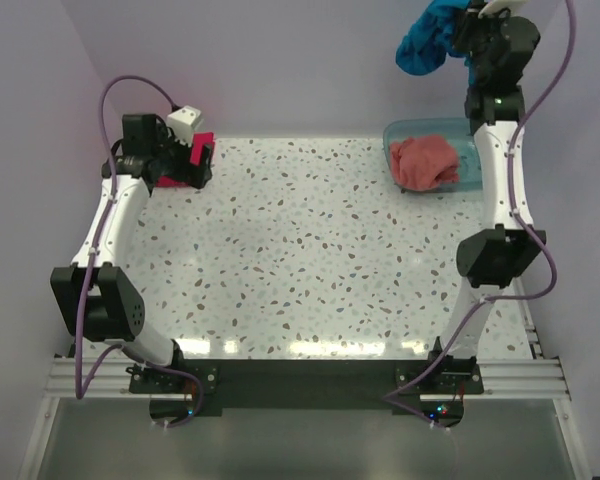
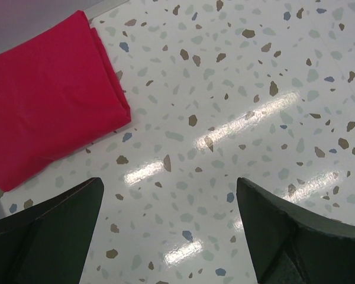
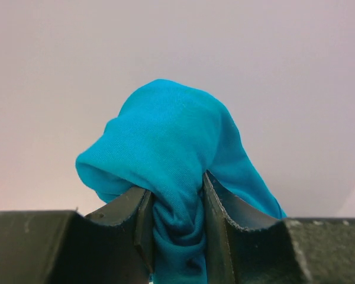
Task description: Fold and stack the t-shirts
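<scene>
Teal-blue t-shirt (image 3: 165, 136) gripped aloft by right gripper (image 3: 176, 204).
Bunched cloth is pinched between its fingers, high over the far right; the salmon t-shirt (image 1: 427, 160) is seen crumpled in the tub (image 1: 392, 135) below; the crimson t-shirt (image 2: 41, 100) is laid folded far left, the left gripper (image 2: 168, 219) spread wide beside it.

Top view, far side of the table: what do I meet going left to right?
Crimson t-shirt → teal tub holding the salmon t-shirt → right arm. The teal-blue t-shirt overlaps the tub's span, so left out.
</scene>
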{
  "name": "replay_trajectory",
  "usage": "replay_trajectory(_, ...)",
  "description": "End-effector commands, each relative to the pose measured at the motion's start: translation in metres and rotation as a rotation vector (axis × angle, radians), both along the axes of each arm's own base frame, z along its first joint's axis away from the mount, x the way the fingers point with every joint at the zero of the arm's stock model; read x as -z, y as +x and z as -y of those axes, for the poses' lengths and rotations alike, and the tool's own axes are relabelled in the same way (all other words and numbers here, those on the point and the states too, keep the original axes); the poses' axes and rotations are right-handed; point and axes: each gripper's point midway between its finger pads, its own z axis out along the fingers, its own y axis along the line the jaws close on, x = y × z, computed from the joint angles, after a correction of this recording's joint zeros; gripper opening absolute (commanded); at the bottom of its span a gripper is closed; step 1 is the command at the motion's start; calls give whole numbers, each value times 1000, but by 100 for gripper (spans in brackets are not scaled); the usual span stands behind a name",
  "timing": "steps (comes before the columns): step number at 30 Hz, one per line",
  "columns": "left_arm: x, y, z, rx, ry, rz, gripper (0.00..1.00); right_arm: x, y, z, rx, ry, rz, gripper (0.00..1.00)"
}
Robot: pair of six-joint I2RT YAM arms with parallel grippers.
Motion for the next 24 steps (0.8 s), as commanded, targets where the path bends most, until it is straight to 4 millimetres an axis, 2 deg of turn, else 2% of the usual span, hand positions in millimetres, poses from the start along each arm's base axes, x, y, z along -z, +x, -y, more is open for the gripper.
replay_trajectory(1, -46, 7, 7, 16, -38, 102, 100, -60, -62, -52, -268, 29, 95, 0)
replay_trajectory(2, -48, 8, 9, 22, -46, 106, 100, -58, -73, -73, -357, 20, 71, 0)
replay_trajectory(3, -52, 8, 13, 42, -62, 112, 100, -56, -87, -79, -392, 19, 47, 0)
replay_trajectory(5, -58, 8, 16, 50, -81, 119, 100, -32, -107, -120, -537, 26, -56, 0)
replay_trajectory(7, -63, 8, 20, 60, -102, 126, 100, 1, -129, -144, -612, 32, -164, 0)
replay_trajectory(8, -64, 8, 21, 64, -110, 124, 100, 14, -142, -166, -666, 11, -200, 0)
replay_trajectory(9, -64, 7, 23, 75, -118, 121, 100, 53, -150, -176, -683, -15, -300, 14)
replay_trajectory(10, -61, 7, 24, 78, -122, 110, 100, 71, -156, -184, -699, -23, -353, 49)
replay_trajectory(11, -59, 7, 24, 84, -122, 103, 100, 91, -161, -190, -716, -28, -408, 66)
replay_trajectory(13, -50, 2, 26, 108, -120, 69, 100, 141, -165, -185, -693, -25, -557, 99)
replay_trajectory(15, -38, -6, 31, 153, -121, 34, 100, 186, -171, -175, -664, -78, -680, 99)
replay_trajectory(16, -30, -11, 32, 182, -102, 19, 100, 201, -172, -172, -651, -90, -717, 98)
replay_trajectory(17, -26, -15, 34, 198, -99, 10, 100, 230, -178, -167, -641, -102, -788, 95)
replay_trajectory(18, -17, -20, 36, 218, -107, -12, 100, 246, -178, -163, -621, -128, -816, 92)
replay_trajectory(21, -6, -28, 40, 253, -100, -40, 100, 299, -166, -136, -470, -193, -921, 64)
replay_trajectory(22, -3, -29, 40, 256, -97, -49, 100, 313, -159, -124, -410, -218, -952, 45)
replay_trajectory(23, -1, -29, 39, 255, -93, -54, 100, 334, -153, -118, -381, -236, -1000, 32)
replay_trajectory(24, -1, -28, 38, 251, -86, -53, 100, 342, -147, -114, -361, -250, -1019, 24)
